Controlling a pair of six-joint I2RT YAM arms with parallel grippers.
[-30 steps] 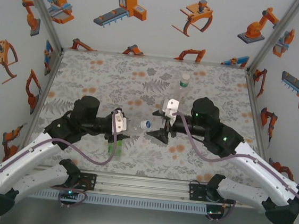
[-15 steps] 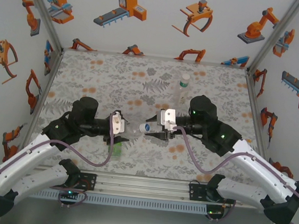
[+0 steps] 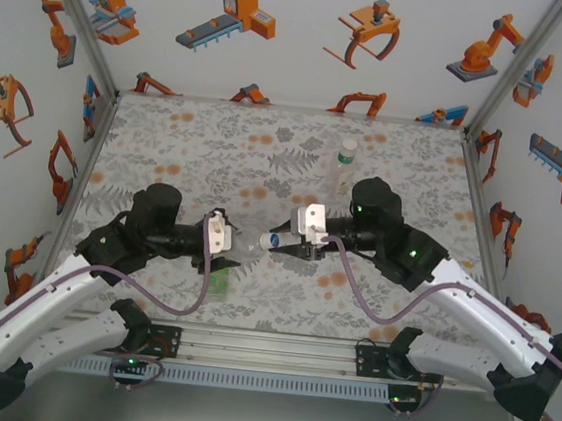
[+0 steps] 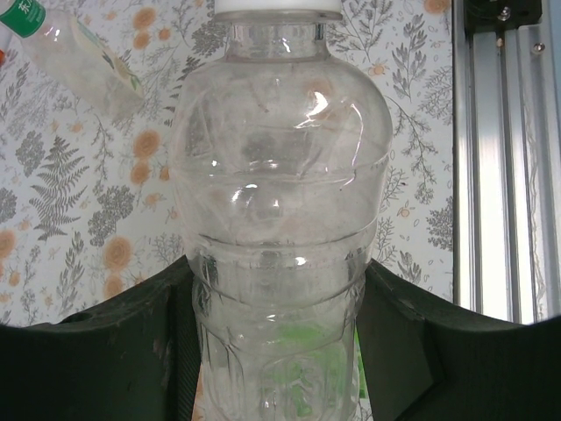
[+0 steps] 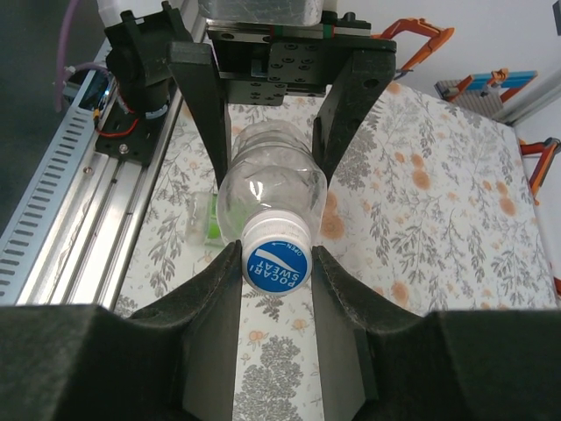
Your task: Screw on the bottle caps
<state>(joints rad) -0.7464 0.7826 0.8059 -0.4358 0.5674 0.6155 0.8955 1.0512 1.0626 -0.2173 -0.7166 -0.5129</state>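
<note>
left jaws clamped on the clear bottle point(image 4: 280, 175), held roughly level off the worktop point(image 3: 168, 138). right jaws closed against its blue-and-white cap point(image 5: 276, 263). fern-printed mat covers the worktop, with robot-patterned walls point(image 3: 278, 49) around. green-tinted bottle point(image 3: 218, 281) sits beneath; tall bottle point(image 3: 343, 165) stands behind the right arm.

mat point(image 3: 188, 140): fern-and-orange-flower print | walls point(image 3: 296, 71): robot-arm pictures | aluminium rail point(image 3: 267, 348): near edge

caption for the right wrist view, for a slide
Right gripper pinching the blue-topped cap on a clear bottle held by the left gripper
</note>
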